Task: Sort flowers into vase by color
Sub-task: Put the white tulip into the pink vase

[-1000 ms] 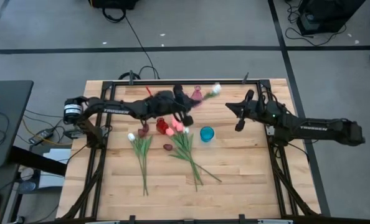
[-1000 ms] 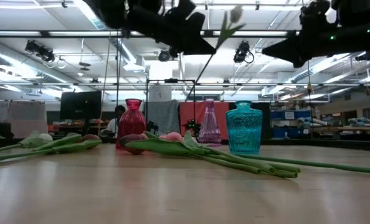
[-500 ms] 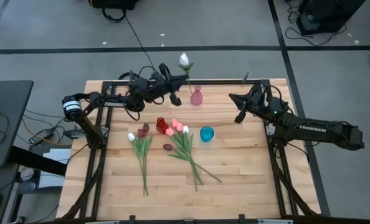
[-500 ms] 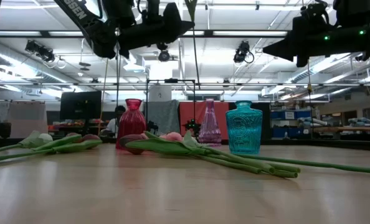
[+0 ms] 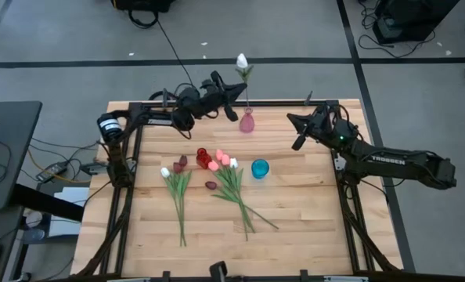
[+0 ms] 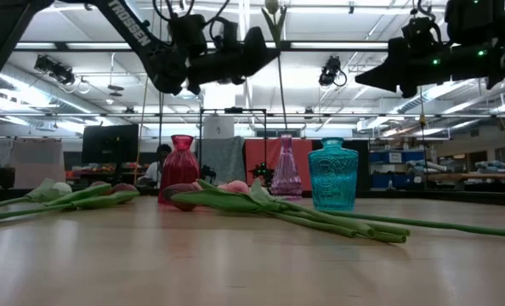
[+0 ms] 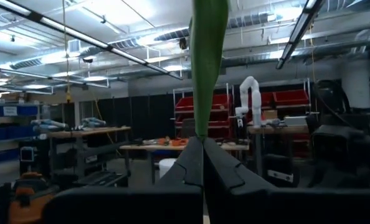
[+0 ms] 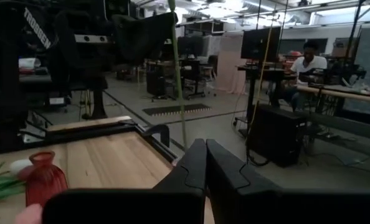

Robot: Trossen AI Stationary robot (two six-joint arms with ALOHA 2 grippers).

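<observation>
My left gripper (image 5: pixel 235 92) is shut on a white tulip (image 5: pixel 242 60) at the table's far edge. The tulip stands upright, head up. Its thin stem (image 6: pixel 280 93) runs down to the mouth of the pink vase (image 5: pixel 247 122); whether the end is inside, I cannot tell. My right gripper (image 5: pixel 290 118) hovers shut and holds nothing, to the right of that vase. The other flowers lie flat on the table in two bunches (image 5: pixel 178 186) (image 5: pixel 235 184), beside the red vase (image 5: pixel 203 157) and the teal vase (image 5: pixel 260 168). My left gripper pinches the tulip's green stem (image 7: pixel 202 127) between its two fingers, high up and a short way below the white head (image 6: pixel 272 7). The fingers come from the table's left, slanting a little upward, and lie across the stem. The flower stands upright and lifted, most of its stem below the fingers.
A loose maroon head (image 5: pixel 210 186) lies between the two bunches. Black frame rails (image 5: pixel 350 204) run along the table's sides and far edge. Bare wood (image 5: pixel 295 235) lies along the near edge. In the room behind, a person (image 8: pixel 306 68) sits at a desk.
My left gripper has swung from above the table's middle toward the far edge and tipped upward. The white tulip has turned from slanting to upright, its stem now above the pink vase. My right gripper has drifted a little toward the far edge.
</observation>
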